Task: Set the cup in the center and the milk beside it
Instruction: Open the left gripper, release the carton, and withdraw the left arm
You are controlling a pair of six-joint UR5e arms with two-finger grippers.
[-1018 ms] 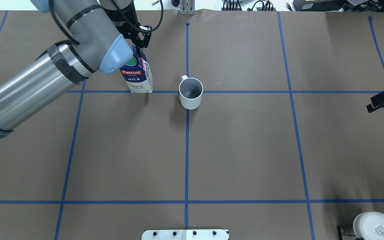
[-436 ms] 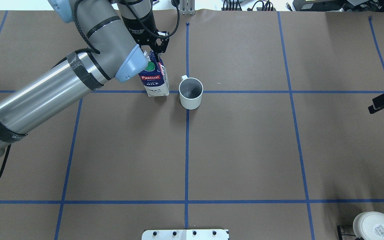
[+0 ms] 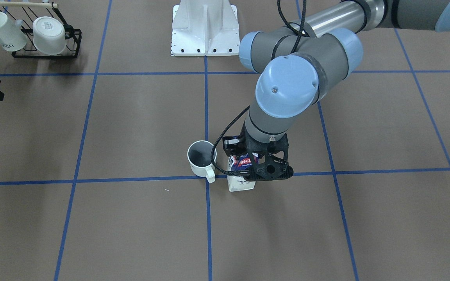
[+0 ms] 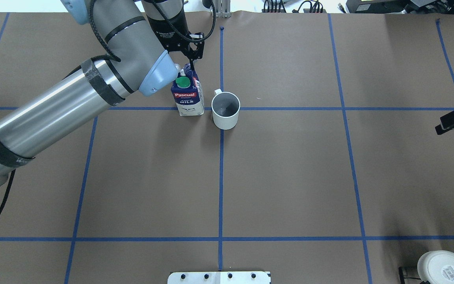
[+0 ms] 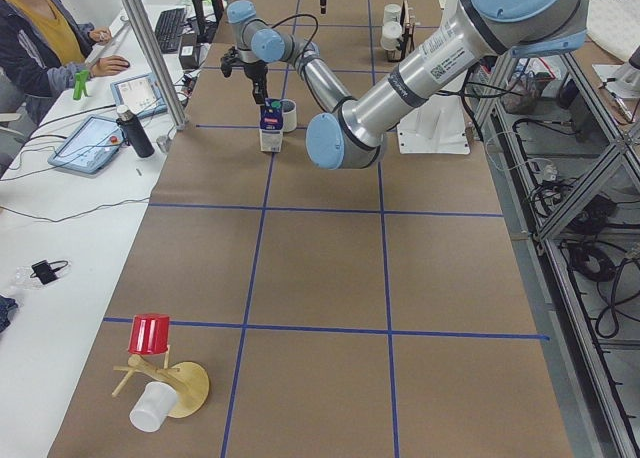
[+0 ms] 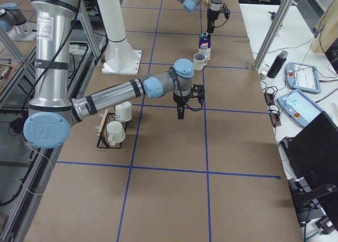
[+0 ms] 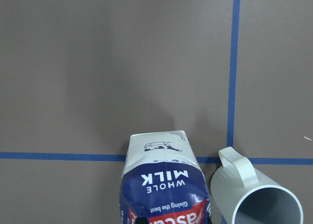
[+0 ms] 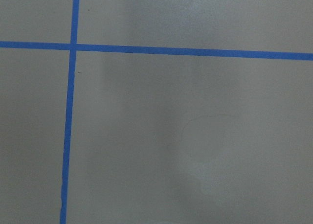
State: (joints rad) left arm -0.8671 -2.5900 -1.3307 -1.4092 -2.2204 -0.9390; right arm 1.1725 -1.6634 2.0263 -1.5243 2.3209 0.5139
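Left arm reaches far across table [image 4: 290, 177], wrist pointing down, left gripper [image 4: 190, 67] releasing top ridge of the milk [image 4: 188, 98]. Carton upright, dark blue and white, green cap on robot-facing slope, base at blue tape line [image 4: 290, 108], just beside the cup [image 4: 225, 112] with narrow gap between. Cup white, grey inside, handle turned away from robot, at centre tape crossing. Right gripper [image 4: 453, 119] hovers well apart near table's right edge; cannot tell finger spread. Rack [image 3: 74, 37] holding white mugs [image 3: 49, 34] at robot's right.
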